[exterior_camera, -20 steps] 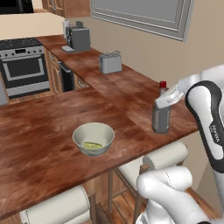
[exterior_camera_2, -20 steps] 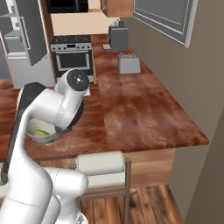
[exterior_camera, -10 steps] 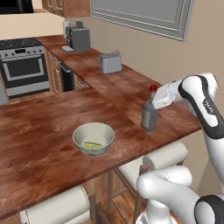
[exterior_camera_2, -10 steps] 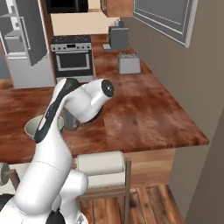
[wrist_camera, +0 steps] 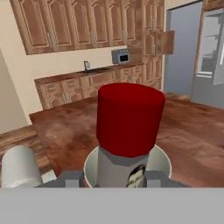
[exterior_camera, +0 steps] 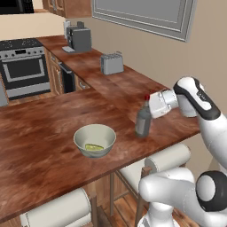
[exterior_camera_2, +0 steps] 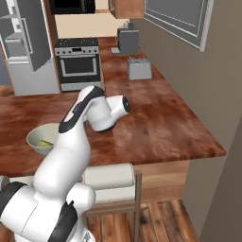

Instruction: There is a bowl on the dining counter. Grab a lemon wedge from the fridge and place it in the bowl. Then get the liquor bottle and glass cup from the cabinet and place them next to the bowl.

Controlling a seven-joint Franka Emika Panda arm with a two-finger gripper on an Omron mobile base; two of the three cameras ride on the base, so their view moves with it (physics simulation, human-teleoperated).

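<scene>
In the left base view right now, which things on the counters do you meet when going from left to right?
Coffee machine → bowl with the lemon wedge inside → toaster → bottle held at its neck by the fingers.

No legible text or labels anywhere.

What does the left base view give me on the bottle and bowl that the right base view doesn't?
The left base view shows the liquor bottle upright at the gripper, its base above the counter, apart from the bowl, with the lemon wedge inside.

In the right base view the arm blocks the bottle, but the fridge appears on the left.

Both show the bowl, wedge, toaster and stove.
</scene>
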